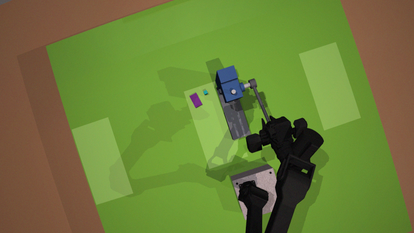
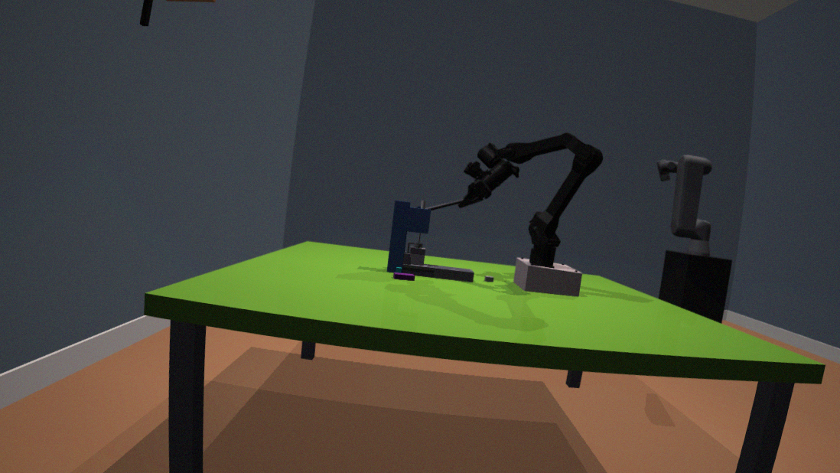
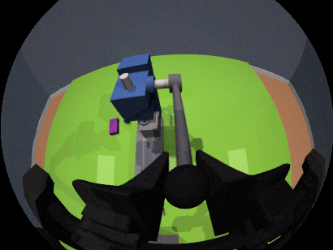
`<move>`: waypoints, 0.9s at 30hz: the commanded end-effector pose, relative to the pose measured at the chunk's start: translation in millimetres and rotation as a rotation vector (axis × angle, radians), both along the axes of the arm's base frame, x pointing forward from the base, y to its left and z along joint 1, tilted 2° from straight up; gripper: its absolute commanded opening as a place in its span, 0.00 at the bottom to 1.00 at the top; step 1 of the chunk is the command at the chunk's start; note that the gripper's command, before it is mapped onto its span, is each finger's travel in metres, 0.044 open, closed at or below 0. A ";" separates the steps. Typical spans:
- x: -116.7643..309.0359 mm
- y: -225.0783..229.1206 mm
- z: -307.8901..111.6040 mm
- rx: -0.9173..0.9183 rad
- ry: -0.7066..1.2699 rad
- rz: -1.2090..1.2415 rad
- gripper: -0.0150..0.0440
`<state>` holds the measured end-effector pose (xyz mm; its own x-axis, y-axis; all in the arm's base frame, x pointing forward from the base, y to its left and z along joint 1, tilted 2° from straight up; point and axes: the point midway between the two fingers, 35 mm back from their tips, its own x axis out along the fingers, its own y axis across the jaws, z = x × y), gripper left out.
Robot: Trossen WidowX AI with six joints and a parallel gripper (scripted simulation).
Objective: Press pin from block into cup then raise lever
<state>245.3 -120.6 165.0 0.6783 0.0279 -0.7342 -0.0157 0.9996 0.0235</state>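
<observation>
The blue press (image 1: 229, 82) (image 2: 405, 232) (image 3: 134, 95) stands mid-table on its long grey bed (image 1: 238, 124) (image 2: 446, 272) (image 3: 143, 152). A grey block (image 2: 417, 253) (image 3: 146, 123) sits on the bed under the press head; the head hides it in the overhead view. The grey lever (image 1: 260, 102) (image 2: 444, 204) (image 3: 180, 122) runs from the press's side out to my gripper (image 1: 267, 123) (image 2: 467, 201) (image 3: 182, 155). The gripper is shut on the lever's black end knob (image 3: 186, 188). In the side view the lever slopes slightly upward toward the gripper.
A purple flat piece (image 1: 195, 100) (image 2: 403, 275) (image 3: 114, 126) and a small cyan piece (image 1: 205, 92) (image 2: 398, 269) lie left of the press. The arm's grey base (image 1: 262, 175) (image 2: 548, 277) stands near the bed's end. A second grey robot (image 2: 687, 200) stands off the table.
</observation>
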 end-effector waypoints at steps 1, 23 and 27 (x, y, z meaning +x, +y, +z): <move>6.6 -0.1 13.9 -0.006 -0.023 0.005 0.25; 23.1 -0.2 39.1 -0.006 -0.024 0.005 0.25; 26.6 -0.2 43.2 -0.006 -0.024 0.005 0.25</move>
<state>264.3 -120.8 198.2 0.6823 0.0273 -0.7305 -0.0143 0.9996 0.0240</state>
